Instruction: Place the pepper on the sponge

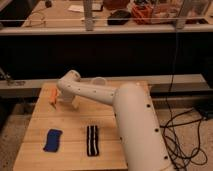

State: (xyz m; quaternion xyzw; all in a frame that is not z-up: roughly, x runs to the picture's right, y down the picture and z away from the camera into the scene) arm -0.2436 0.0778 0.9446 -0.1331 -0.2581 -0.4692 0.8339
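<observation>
The small orange pepper [53, 94] lies near the far left edge of the wooden table [115, 145]. My gripper [65, 101] hangs down from the white arm's wrist just to the pepper's right, low over the table, and stands open. I cannot tell whether a finger touches the pepper. The blue sponge [52, 140] lies flat at the front left of the table, well in front of the gripper and apart from it.
A black-and-white striped piece [92, 140] lies to the right of the sponge. A white cup [100, 81] stands at the table's back edge behind the arm. Black cables [185, 137] trail on the floor to the right. A low rail runs behind the table.
</observation>
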